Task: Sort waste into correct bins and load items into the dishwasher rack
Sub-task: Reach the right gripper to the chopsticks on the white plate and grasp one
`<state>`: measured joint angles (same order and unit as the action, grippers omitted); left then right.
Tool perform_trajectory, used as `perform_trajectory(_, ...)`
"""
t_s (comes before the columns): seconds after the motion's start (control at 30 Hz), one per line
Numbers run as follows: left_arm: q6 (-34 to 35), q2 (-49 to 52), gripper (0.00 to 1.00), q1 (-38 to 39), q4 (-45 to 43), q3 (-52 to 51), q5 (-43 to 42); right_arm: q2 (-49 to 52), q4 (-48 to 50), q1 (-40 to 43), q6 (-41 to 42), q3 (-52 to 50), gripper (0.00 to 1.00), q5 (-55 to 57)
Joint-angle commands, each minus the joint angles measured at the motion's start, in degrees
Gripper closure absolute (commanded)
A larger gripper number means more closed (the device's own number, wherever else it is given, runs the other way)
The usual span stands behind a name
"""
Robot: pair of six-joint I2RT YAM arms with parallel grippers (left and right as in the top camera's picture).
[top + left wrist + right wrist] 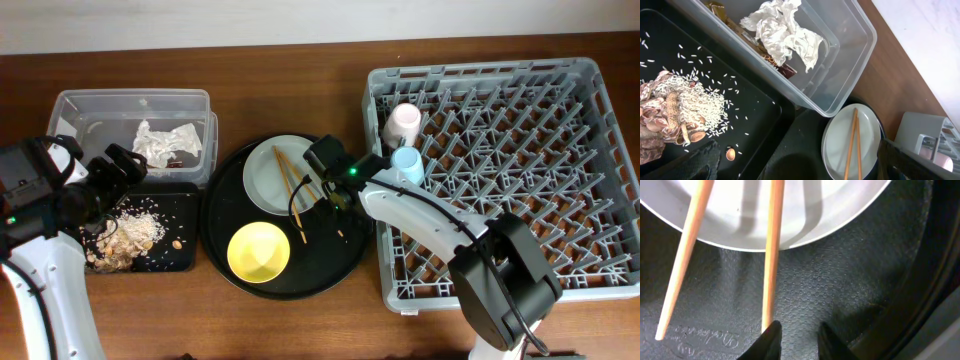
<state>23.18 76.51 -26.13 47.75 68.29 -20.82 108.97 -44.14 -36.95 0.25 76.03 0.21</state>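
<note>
The crumpled white napkin (pixel 168 140) (pixel 782 32) and the brown-gold wrapper (pixel 774 64) lie in the clear tub (pixel 75 108) (pixel 850 55). Beige food scraps (pixel 128 238) (pixel 687 107) lie in the shallow black tray (pixel 185 205) (pixel 755 107). My left gripper (pixel 118 178) (pixel 800 170) is open and empty above that tray. The pale plate (pixel 262 180) (pixel 805 210) holds the chopsticks (pixel 290 185) (pixel 774 255). My right gripper (pixel 337 212) (pixel 801 340) is open, low over the round tray, its left finger beside one chopstick's end. The pink cup (pixel 403 122) and blue cup (pixel 408 162) stand in the grey rack (pixel 520 200).
The yellow bowl (pixel 259 250) sits on the large round black tray (pixel 330 255) (pixel 840 295), in front of the plate. The rack's left wall is just right of my right gripper. Bare wooden table lies behind and in front of the bins.
</note>
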Motion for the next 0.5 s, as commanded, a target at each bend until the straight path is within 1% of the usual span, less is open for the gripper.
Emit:
perform_trajectory(0.0,-0.5,-0.2,0.01,-0.2,-0.1,0.8,-0.4,0.3,0.5,-0.2,0.7,0.7,0.72,-1.5)
perform_trajectory(0.03,-0.5,-0.2,0.01,-0.2,-0.1,0.8,-0.4,0.3,0.7,-0.2,0.7,0.7,0.68,-1.7)
perform_trajectory(0.07,-0.5,-0.2,0.01,-0.2,-0.1,0.8,-0.4,0.3,1.0,-0.2,0.7,0.7,0.59,-2.8)
perform_trajectory(0.1,-0.5,-0.2,0.01,-0.2,-0.1,0.8,-0.4,0.3,1.1,-0.2,0.7,0.7,0.57,-3.5)
perform_trajectory(0.23,-0.5,-0.2,0.01,-0.2,-0.1,0.8,-0.4,0.3,1.2,-0.2,0.7,-0.1,0.55,-3.6)
perform_trajectory(0.47,-0.5,-0.2,0.01,-0.2,-0.1,0.8,-0.4,0.5,3.6,-0.2,0.7,-2.5,0.56,-3.6)
